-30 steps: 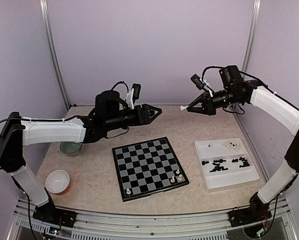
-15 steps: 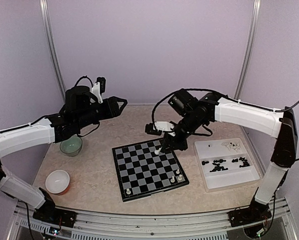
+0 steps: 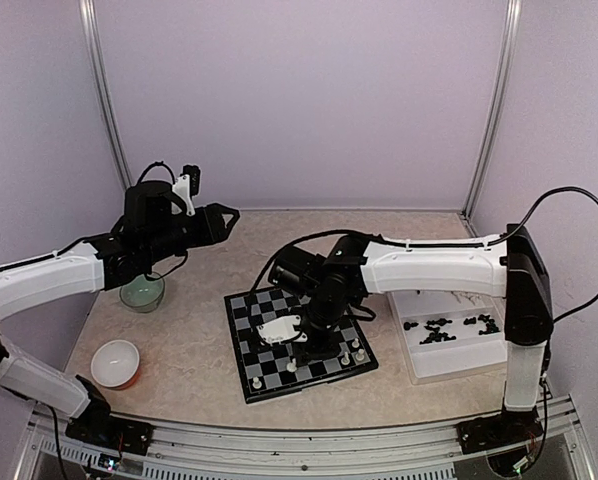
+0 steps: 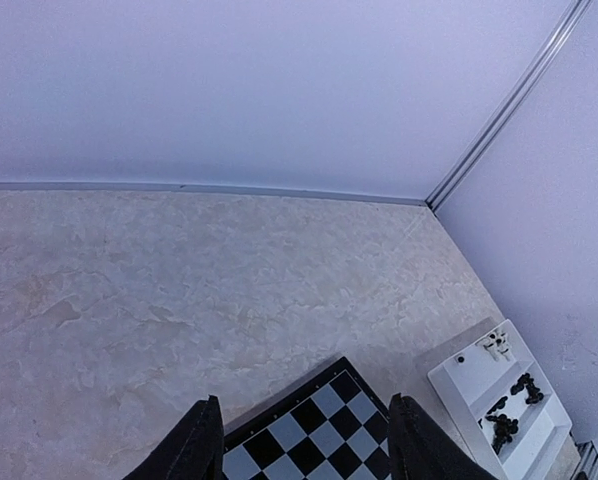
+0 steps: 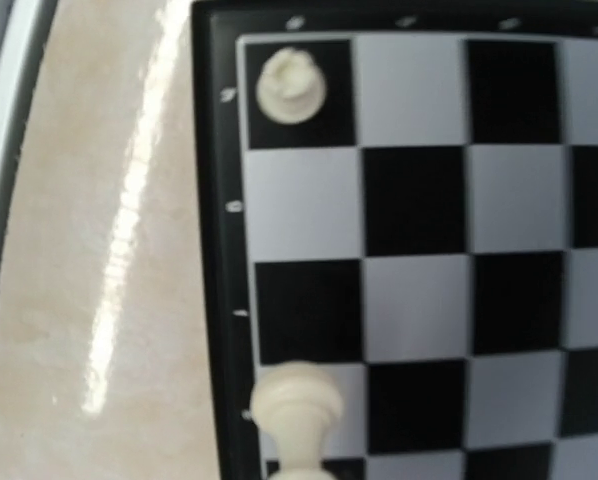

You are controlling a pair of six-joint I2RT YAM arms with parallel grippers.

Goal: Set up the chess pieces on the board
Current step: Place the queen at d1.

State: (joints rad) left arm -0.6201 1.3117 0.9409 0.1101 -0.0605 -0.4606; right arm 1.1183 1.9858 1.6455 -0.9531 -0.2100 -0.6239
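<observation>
The board [image 3: 279,305] lies mid-table with a few white chess pieces along its near edge, one at the corner [image 3: 256,382] and others at the right [image 3: 351,355]. My right gripper [image 3: 299,355] hangs low over the board's front row, shut on a white chess piece [image 3: 292,368]. In the right wrist view that piece [image 5: 297,405] sticks up from the bottom edge over an edge square, and the corner piece [image 5: 290,85] stands beyond; my fingers are out of frame. My left gripper [image 3: 224,215] is raised at the back left, open and empty [image 4: 307,450], away from the board.
A white tray [image 3: 419,375] right of the board holds several black pieces [image 3: 444,328] and a few white ones [image 3: 466,292]. A green bowl [image 3: 141,293] and a white bowl [image 3: 115,362] sit at the left. The tray [image 4: 469,370] also shows in the left wrist view.
My right arm swung from the back right down to the board's front row, carrying the white piece. My left arm drew back to the left, away from the board.
</observation>
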